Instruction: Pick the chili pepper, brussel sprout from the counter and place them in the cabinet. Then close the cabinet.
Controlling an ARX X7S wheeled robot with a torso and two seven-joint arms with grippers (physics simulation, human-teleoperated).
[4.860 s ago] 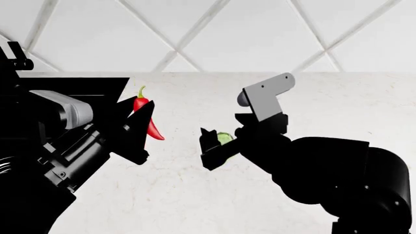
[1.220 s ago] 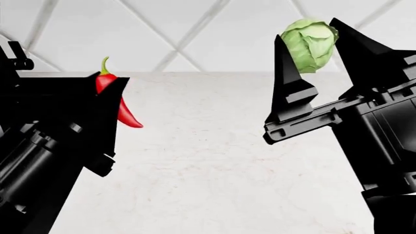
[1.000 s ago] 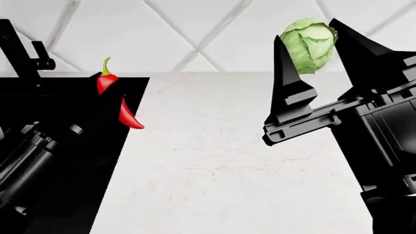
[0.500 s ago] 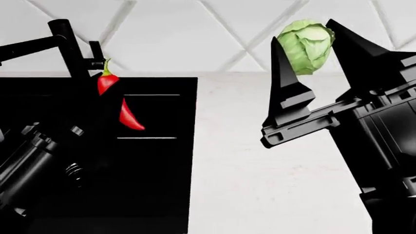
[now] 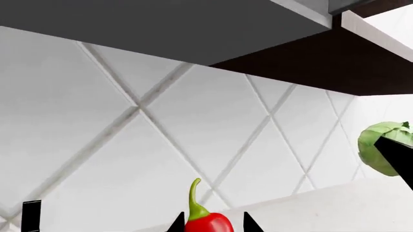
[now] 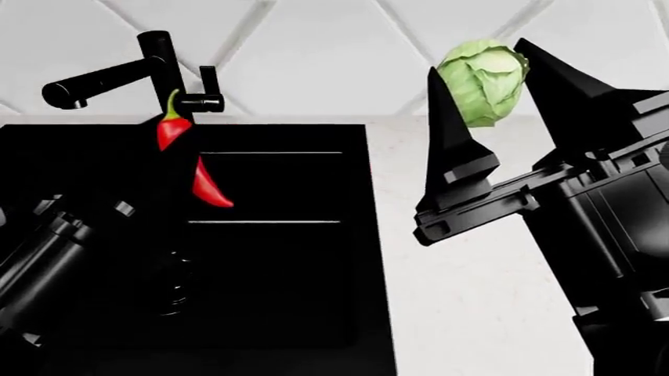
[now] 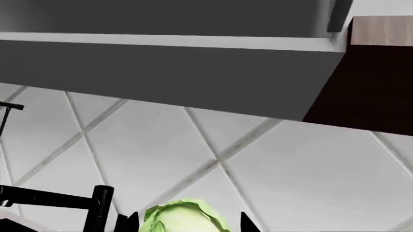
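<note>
The red chili pepper (image 6: 171,131) with its green stem hangs in the air over the black sink, and my left gripper (image 6: 184,157) is shut on its middle. In the left wrist view the pepper (image 5: 208,223) sits between the two black fingertips (image 5: 248,223). My right gripper (image 6: 477,56) is shut on the pale-green brussel sprout (image 6: 483,77), held high above the white counter (image 6: 481,298). In the right wrist view the sprout (image 7: 185,218) fills the gap between the jaws. The cabinet's grey underside (image 7: 168,67) hangs overhead.
A black sink basin (image 6: 272,274) fills the left half below the arms, with a black faucet (image 6: 157,63) at its back edge. White diamond-tiled wall (image 6: 334,55) stands behind. A dark brown recess (image 5: 310,63) and a wood panel (image 7: 380,31) adjoin the grey cabinet bottom.
Both arms lifted their loads off the counter. Since then the view has swung left: sink and faucet have slid into the picture while both grippers keep their grip.
</note>
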